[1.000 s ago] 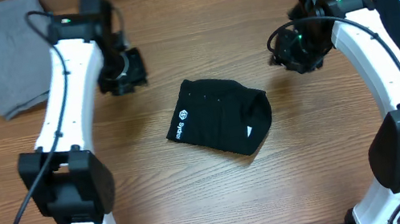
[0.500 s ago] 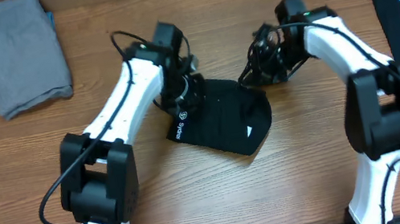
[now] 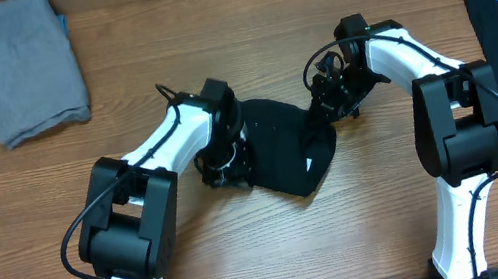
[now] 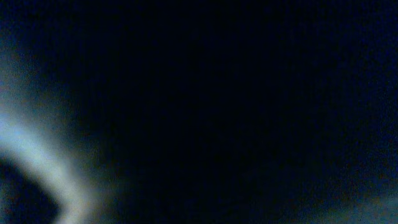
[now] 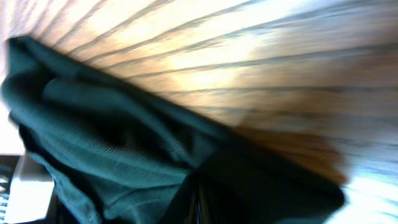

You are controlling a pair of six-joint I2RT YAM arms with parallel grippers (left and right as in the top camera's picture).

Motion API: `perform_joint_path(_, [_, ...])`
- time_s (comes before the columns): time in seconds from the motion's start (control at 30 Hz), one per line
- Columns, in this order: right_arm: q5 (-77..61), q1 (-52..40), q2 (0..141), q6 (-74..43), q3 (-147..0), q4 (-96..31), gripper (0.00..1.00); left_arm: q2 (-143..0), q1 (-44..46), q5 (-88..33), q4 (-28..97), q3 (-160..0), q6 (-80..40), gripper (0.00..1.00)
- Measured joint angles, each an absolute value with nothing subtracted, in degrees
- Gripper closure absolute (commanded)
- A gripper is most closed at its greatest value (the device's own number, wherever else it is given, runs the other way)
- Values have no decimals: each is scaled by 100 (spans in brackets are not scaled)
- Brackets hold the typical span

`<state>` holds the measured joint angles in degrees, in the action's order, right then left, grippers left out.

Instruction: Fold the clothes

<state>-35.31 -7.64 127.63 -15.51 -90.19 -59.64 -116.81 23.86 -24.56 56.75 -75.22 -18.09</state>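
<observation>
Matt cloth T-shirt (image 3: 282, 154), grained wooden table (image 3: 249, 261)

No lettering, brand name or number is showing clearly enough to read in any view. On the folded black fabric T-shirt (image 3: 282, 144) lying on the brown wooden table (image 3: 249, 261), only a tiny white wedge-shaped mark (image 3: 309, 162) is showing near its right-hand edge in the overhead view, too small to make out as a sign. The wrist views are showing only darkness, plain dark cloth and the grained wooden table top.
</observation>
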Motion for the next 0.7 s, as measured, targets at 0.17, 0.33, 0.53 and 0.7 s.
perform_joint_path(0.17, [-3151, -794, 12761, -1758, -9142, -6163, 96, -11681, 2386, -2318, 5745, -7478, -1804, 96])
perform_joint_path(0.33, [-2049, -794, 12551, -1992, -9395, -6674, 86, -11469, 2392, -2027, 5861, -7603, -1776, 96])
perform_joint_path(0.53, [-834, -729, 11705, -2097, -9994, -7273, 0, -10311, 2362, -1153, 5758, -8001, -1780, 38])
perform_joint_path(0.7, [-445, -652, 10803, -2099, -10418, -7546, 0, -9614, 2108, -718, 5374, -8396, -1739, 0])
